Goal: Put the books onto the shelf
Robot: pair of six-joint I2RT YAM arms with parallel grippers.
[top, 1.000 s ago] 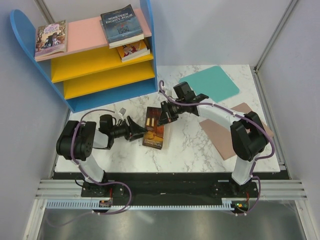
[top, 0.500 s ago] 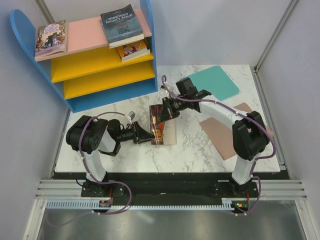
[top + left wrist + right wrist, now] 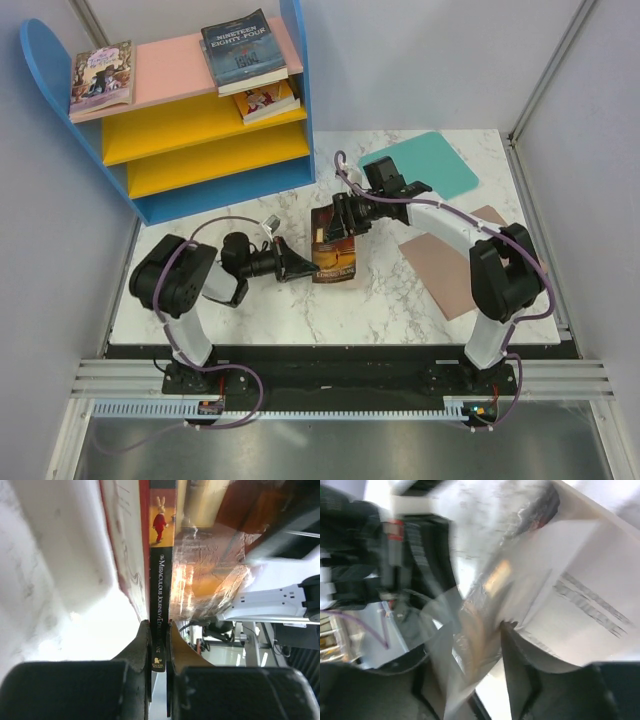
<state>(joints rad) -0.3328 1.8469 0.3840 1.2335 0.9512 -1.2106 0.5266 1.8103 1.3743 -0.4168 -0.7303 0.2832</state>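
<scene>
A brown-orange book [image 3: 335,258] is held up off the table, tilted, between both arms. My left gripper [image 3: 298,268] is shut on the lower end of its black spine [image 3: 161,580], one finger on each side [image 3: 159,645]. From the far side, my right gripper [image 3: 345,215] is at the book's top edge. In the blurred right wrist view its fingers stand apart, open, with the book's glossy cover and pale pages [image 3: 560,570] between them [image 3: 480,645]. The shelf [image 3: 210,190] stands at the back left. It holds a navy book [image 3: 248,48], a purple-yellow book [image 3: 102,78] and a dark red book [image 3: 268,100].
A teal mat [image 3: 420,165] lies at the back right, and a pinkish-brown mat [image 3: 450,265] lies partly under the right arm. Grey walls close in the table on both sides.
My left gripper has come in from the left and shut on the book's spine. The book has shifted right and turned. My right gripper's fingers have parted from their grip on it.
</scene>
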